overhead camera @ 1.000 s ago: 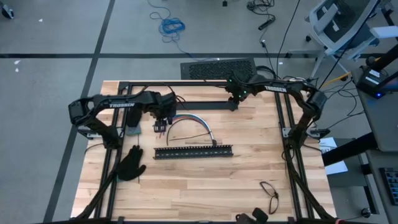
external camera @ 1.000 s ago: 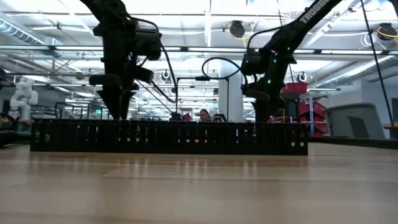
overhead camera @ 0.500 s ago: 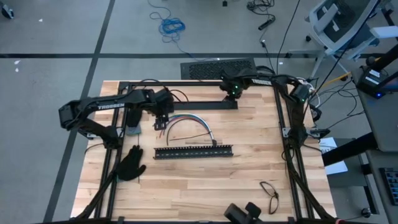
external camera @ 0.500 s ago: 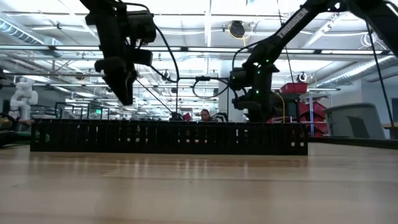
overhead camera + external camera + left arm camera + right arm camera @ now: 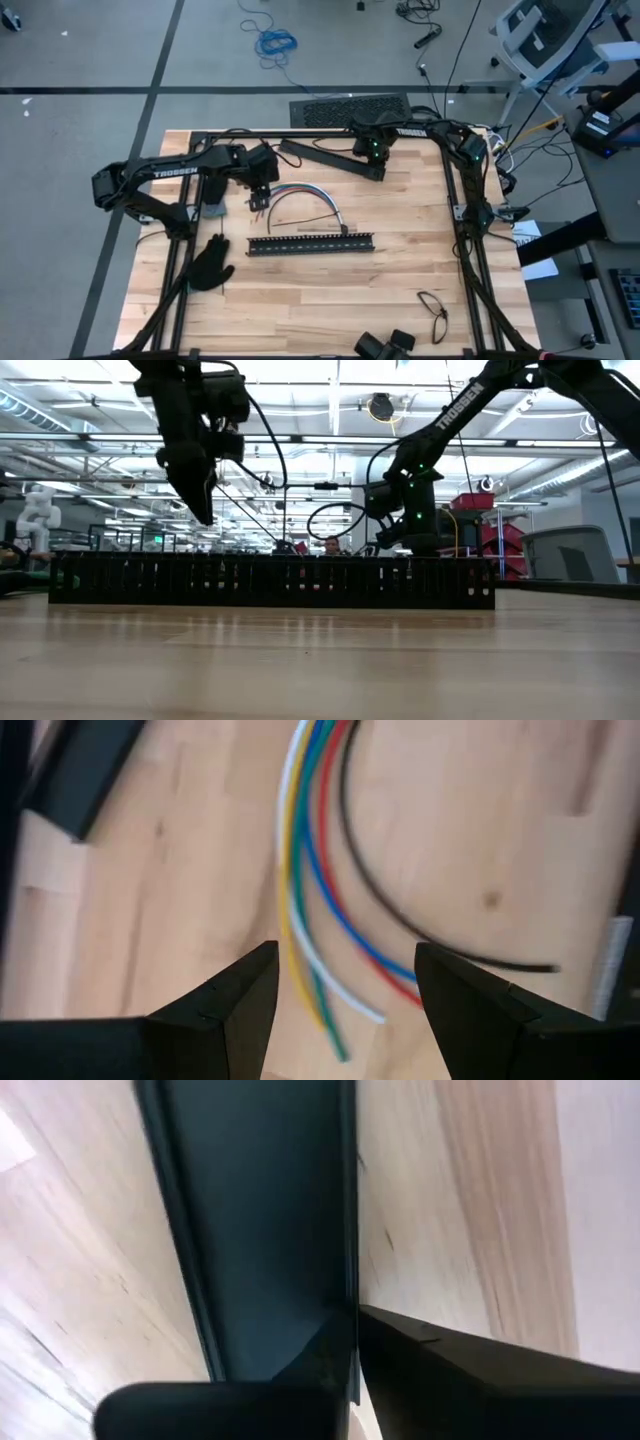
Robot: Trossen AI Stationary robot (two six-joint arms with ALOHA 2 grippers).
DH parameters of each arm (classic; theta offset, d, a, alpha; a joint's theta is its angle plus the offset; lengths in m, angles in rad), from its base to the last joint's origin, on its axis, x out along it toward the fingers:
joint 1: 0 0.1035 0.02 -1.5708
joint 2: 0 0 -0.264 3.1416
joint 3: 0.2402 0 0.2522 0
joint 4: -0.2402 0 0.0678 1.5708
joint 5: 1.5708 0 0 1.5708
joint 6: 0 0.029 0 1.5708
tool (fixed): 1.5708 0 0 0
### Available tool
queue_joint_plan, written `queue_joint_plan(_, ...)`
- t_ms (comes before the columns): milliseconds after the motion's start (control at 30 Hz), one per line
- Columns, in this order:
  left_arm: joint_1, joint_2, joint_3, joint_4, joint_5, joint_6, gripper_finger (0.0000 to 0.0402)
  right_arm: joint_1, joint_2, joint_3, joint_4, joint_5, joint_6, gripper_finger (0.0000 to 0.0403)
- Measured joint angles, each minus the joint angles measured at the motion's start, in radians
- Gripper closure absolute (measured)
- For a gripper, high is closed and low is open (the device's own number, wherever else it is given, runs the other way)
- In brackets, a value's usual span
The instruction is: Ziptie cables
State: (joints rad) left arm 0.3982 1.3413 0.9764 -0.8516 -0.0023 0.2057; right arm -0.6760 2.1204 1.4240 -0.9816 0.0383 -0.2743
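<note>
The left end effector hung open over the cables near the tabletop's far-left area. The right end effector was clamped shut on a flat black bar at the far edge.

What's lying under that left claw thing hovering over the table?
Under the open left tool lie the ends of the cables, fanned on the bare wooden table. Nothing is held; whatever its fingers cover stays hidden.

Cables cut off by the left wrist picture's edge, only their loose ends in sight. Hidden in the low view behind the long black slotted bar. Thin dark strip running out of frame too; ziptie or wire, impossible to say. Black bar in the right wrist view blurred, far end cropped. Right fingers' tips hidden against it.
</note>
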Motion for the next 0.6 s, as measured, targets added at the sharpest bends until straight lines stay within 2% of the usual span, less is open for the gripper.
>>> queue_joint_plan(133,-0.026,-0.056,0.000,-0.007,0.052,-0.050,0.0171,0.030,-0.059,-0.014,-0.008,0.005,0.002,0.0399)
queue_joint_plan(267,-0.045,-0.148,0.000,0.006,0.044,-0.069,0.0171,0.063,-0.186,-0.022,-0.044,-0.048,0.012,0.0401)
queue_joint_plan(400,-0.046,-0.245,0.000,0.004,-0.092,-0.070,0.0171,0.132,-0.347,-0.019,-0.126,-0.008,0.026,0.0402)
queue_joint_plan(533,-0.045,-0.321,0.000,0.059,-0.266,-0.070,0.0171,0.250,-0.515,-0.014,-0.120,0.036,0.083,0.0403)
queue_joint_plan(600,-0.044,-0.344,0.000,0.110,-0.320,-0.069,0.0171,0.306,-0.573,-0.013,-0.126,0.086,0.118,0.0402)
